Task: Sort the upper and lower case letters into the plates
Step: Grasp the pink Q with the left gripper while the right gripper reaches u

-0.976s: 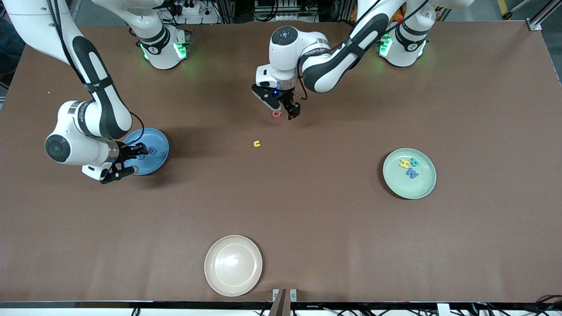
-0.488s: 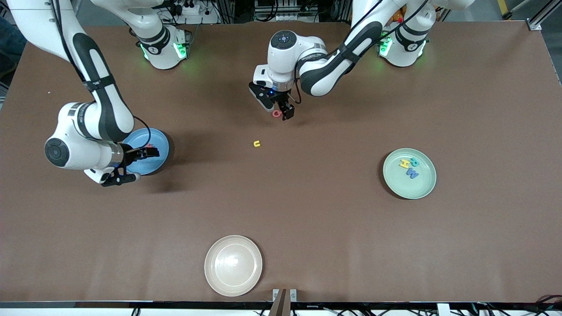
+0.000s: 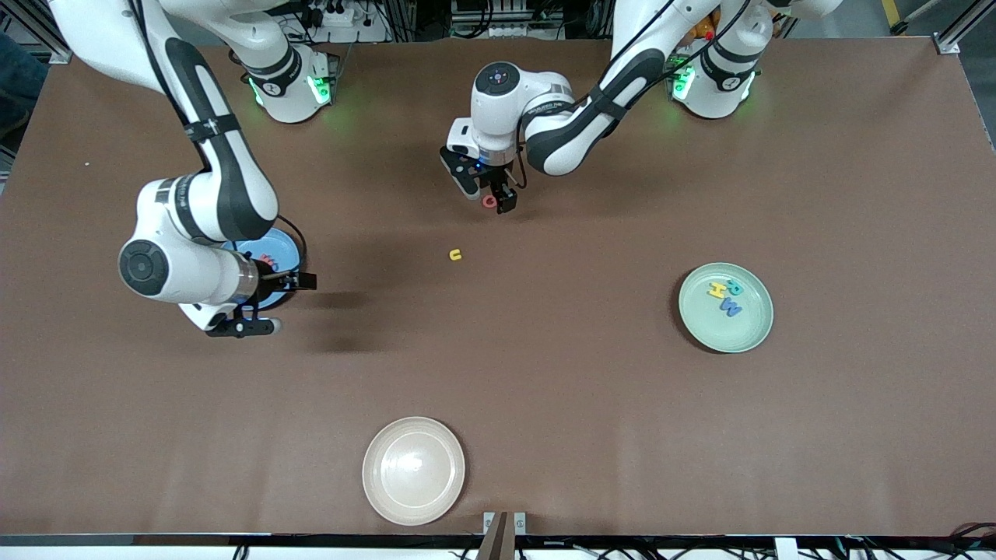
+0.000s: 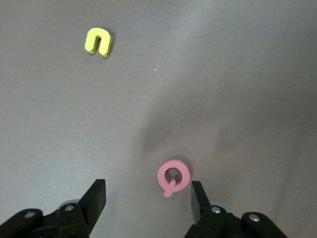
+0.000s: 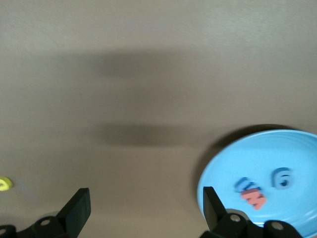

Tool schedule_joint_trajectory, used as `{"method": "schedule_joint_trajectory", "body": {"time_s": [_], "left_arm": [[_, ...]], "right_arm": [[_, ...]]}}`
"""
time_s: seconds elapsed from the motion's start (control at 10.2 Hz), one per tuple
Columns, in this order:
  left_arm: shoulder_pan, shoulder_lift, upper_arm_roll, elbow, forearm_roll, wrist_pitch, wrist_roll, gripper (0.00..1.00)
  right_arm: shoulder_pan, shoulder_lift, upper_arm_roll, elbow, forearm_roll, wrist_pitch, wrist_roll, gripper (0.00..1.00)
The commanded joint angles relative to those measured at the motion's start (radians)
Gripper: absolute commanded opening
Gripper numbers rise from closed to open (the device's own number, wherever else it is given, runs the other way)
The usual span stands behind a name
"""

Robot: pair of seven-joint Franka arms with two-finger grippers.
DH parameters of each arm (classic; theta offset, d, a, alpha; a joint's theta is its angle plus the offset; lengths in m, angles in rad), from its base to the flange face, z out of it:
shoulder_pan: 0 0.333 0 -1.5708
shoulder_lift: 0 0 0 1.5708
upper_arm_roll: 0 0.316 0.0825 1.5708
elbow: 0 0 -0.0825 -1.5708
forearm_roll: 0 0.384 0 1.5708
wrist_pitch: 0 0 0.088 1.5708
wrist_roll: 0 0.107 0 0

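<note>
Left pincer (image 3: 491, 196) coming down to red Q (image 3: 489, 201), closing in; right pincer (image 3: 274, 302) now open, empty, leaving sky blue plate (image 3: 286, 247).

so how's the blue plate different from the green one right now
The sky blue plate lies toward the right arm's end of the table, half hidden under that arm; the mint green plate lies toward the left arm's end, in full view. The blue one holds lowercase letters, a red w among them; the green one holds capitals H, R, W. Both are round, shallow and alike in size.
</note>
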Motion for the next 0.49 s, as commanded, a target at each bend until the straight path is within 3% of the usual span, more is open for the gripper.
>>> {"method": "schedule_joint_trajectory", "body": {"time_s": [0.0,0.2,0.39], "left_arm": [[-0.019,0.037,0.015,0.031,0.025,0.017,0.014,0.75],[-0.030,0.043,0.015,0.035,0.025,0.017,0.014,0.75],[-0.046,0.062,0.017,0.042,0.024,0.017,0.014,0.73]], "right_arm": [[0.006,0.057,0.036,0.074,0.053,-0.009,0.085,1.00],[0.019,0.077,0.039,0.076,0.180,-0.011,0.105,1.00],[0.095,0.087,0.055,0.083,0.202,0.046,0.184,1.00]]}}
